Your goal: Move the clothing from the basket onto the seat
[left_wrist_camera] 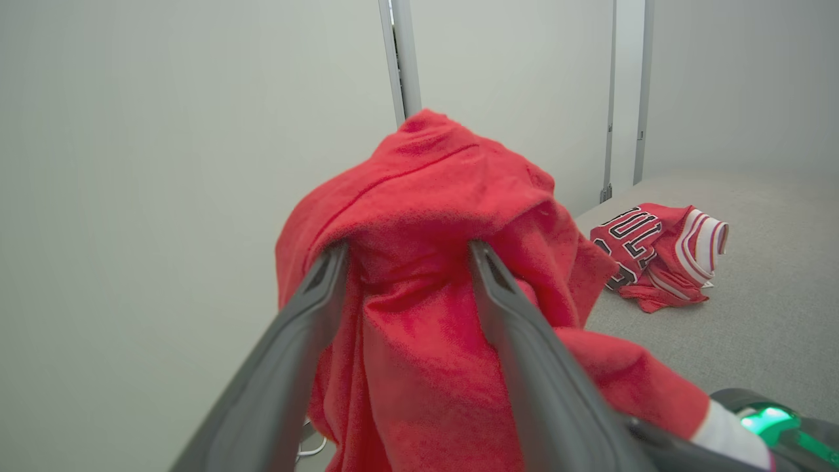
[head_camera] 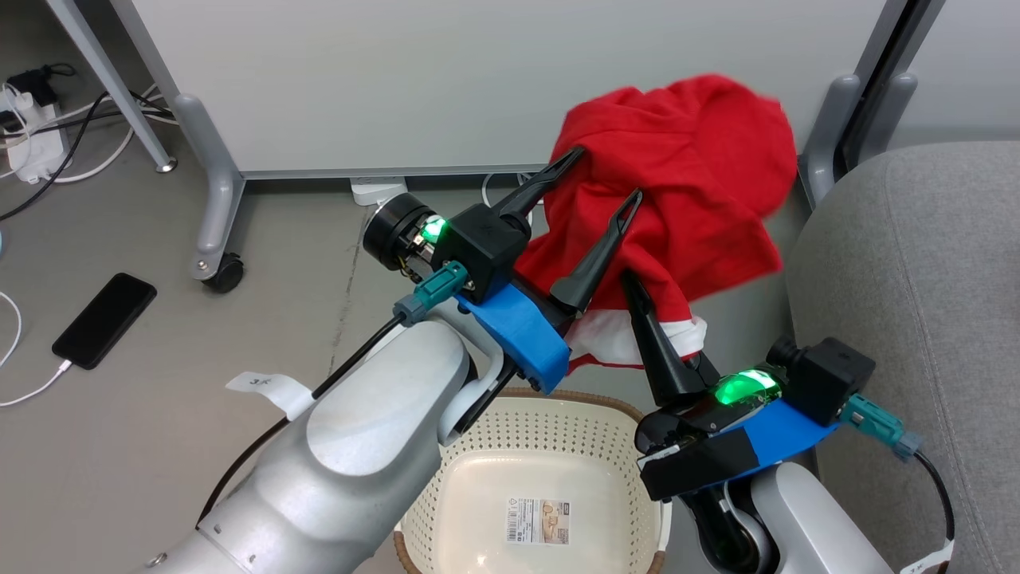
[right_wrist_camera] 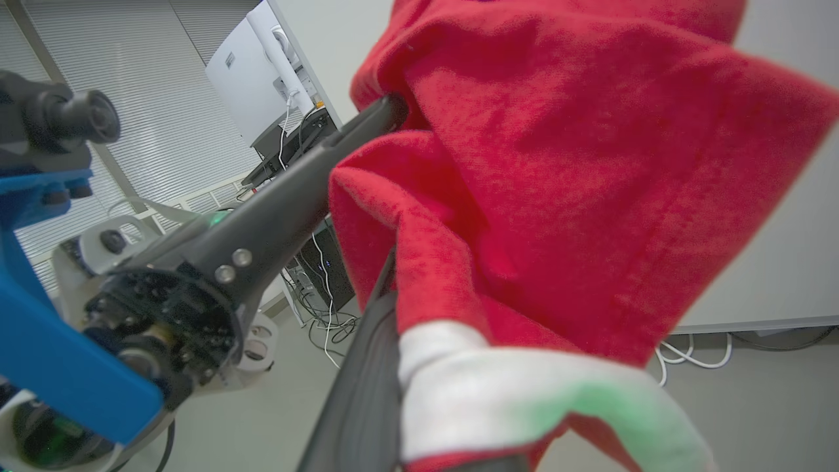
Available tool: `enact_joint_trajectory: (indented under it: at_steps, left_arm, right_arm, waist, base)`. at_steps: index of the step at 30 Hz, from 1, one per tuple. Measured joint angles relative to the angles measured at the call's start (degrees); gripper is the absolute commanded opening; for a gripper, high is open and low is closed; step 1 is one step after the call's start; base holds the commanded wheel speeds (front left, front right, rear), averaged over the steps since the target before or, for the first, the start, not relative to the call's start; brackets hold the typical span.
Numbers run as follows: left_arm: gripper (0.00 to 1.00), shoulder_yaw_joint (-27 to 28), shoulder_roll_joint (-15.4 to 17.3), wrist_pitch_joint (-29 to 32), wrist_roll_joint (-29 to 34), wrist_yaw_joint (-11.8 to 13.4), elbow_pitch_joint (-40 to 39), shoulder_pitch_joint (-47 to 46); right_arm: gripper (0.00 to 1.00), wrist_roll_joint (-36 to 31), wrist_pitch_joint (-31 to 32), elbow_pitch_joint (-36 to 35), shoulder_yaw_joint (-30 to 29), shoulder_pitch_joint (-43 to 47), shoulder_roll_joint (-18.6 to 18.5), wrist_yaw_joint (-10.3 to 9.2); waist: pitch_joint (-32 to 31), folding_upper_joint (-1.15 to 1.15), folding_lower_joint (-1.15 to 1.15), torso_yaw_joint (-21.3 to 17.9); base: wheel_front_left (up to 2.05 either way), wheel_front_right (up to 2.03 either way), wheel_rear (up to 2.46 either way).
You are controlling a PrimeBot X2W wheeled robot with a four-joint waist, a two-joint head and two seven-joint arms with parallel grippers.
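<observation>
A red garment (head_camera: 685, 175) with a white hem hangs in the air above the floor, between the basket and the seat. My left gripper (head_camera: 606, 174) is open, its two fingers spread against the outside of the cloth. My right gripper (head_camera: 641, 299) is just below it, shut on the garment's white-trimmed lower edge (right_wrist_camera: 524, 393); one of its fingers is hidden by cloth. The cream basket (head_camera: 510, 430) sits under both arms, showing a bare bottom with a label. A red jersey (left_wrist_camera: 655, 252) with black-and-white lettering lies on the grey seat (head_camera: 916, 279).
A pale wall panel on a wheeled grey leg (head_camera: 215, 239) stands behind the garment. A black phone (head_camera: 103, 319) on a white cable lies on the floor at the left. A power strip (head_camera: 32, 143) and cables are at the far left.
</observation>
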Motion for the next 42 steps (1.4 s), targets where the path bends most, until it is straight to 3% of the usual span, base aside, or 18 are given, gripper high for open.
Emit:
enact_joint_trajectory:
  at_steps: [16,22,42]
  left_arm:
    - [1.00,0.4,0.2,-0.2,0.4,0.6,-0.5,0.0]
    - [1.00,0.6,0.4,-0.2,0.5,1.0,-1.1,0.2]
    - [1.00,0.0,0.3,-0.2,2.3,1.2,-1.5,0.3]
  right_arm:
    - [0.00,-2.4,0.0,-0.4,-1.9,0.0,0.0,0.00]
    - [0.00,-6.0,0.0,-1.1,-3.5,0.0,0.0,0.00]
    - [0.00,-14.6,0.0,-6.2,-12.8,-0.4,-0.1,0.00]
  waist:
    - [0.4,0.00,0.00,-0.8]
    - [1.3,0.00,0.00,-2.2]
    - [6.9,0.00,0.00,-12.4]
  base:
    - [0.00,0.00,0.00]
    - [0.00,0.00,0.00]
    - [0.00,0.00,0.00]
